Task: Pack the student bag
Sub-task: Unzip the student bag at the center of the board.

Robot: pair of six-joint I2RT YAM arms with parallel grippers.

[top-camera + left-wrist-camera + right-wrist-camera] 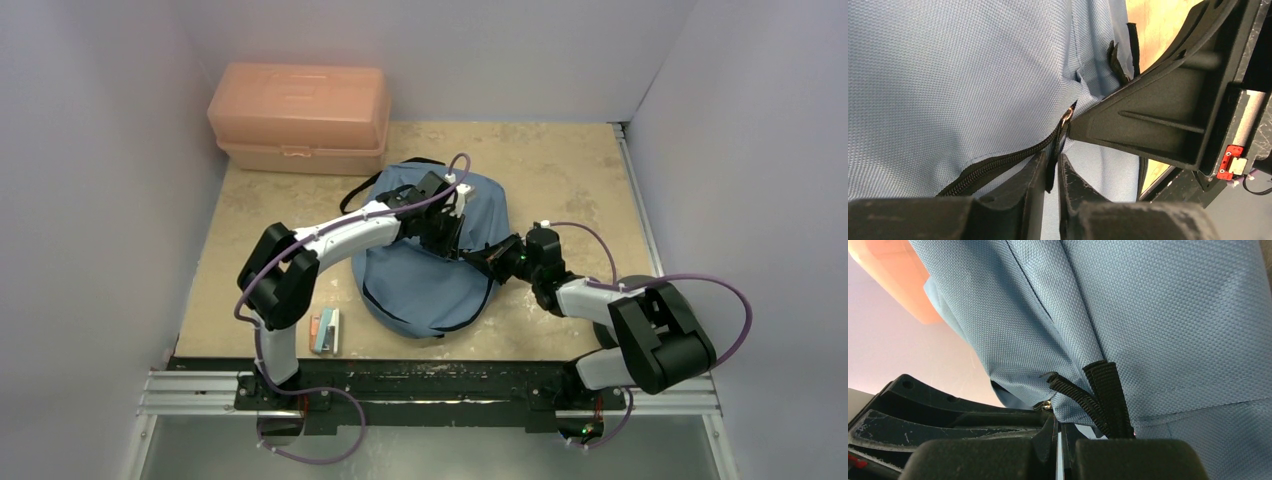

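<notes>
The student bag (425, 275), dusty-blue fabric with black straps, lies flat in the middle of the table. Both grippers meet on its upper right part. My left gripper (1053, 159) reaches over the bag, its jaws drawn together on the black zipper pull (1050, 175) that hangs from the metal slider (1066, 118). The black zipper (998, 167) runs off to the left. My right gripper (1060, 424) is shut, pinching the bag's blue fabric edge beside a black webbing strap (1108, 395). Its dark finger (1153, 115) shows in the left wrist view, right next to the slider.
A rigid salmon-pink plastic box (298, 117) stands at the back left, close behind the bag. Small flat items, teal and orange (325, 331), lie near the table's front edge left of the bag. Grey walls close in on both sides.
</notes>
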